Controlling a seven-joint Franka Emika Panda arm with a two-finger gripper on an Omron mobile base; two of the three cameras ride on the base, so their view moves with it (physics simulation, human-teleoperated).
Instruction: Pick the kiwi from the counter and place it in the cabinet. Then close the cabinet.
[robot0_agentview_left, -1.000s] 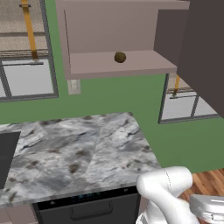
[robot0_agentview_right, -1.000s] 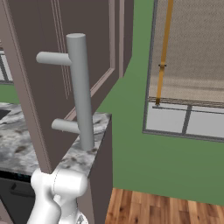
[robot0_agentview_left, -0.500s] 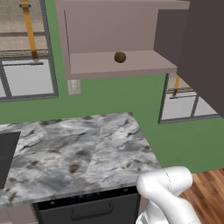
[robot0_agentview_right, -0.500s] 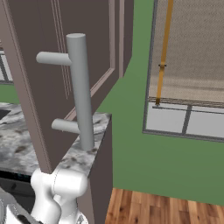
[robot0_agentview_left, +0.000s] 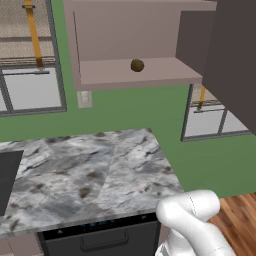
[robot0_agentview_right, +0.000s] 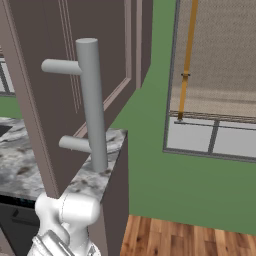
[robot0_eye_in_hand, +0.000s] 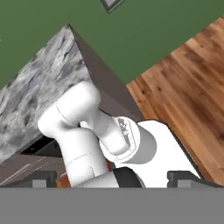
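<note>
kiwi (robot0_agentview_left: 137, 65) on cabinet (robot0_agentview_left: 135, 75) shelf | marbled counter (robot0_agentview_left: 95, 175) | green wall (robot0_agentview_left: 165, 110)

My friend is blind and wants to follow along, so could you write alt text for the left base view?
A small brown kiwi sits on the shelf of an open mauve-brown wall cabinet, its door swung out at right. Below lies a grey marbled counter against a green wall, with the robot's white arm at lower right.

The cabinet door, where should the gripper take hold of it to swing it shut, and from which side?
Probably best on the long vertical grey bar handle, mid-length between its two standoffs. The cabinet door stands open with the bar facing out, so come from the handle side, fingers straddling the upright bar. The kiwi already sits on the cabinet shelf.
</note>
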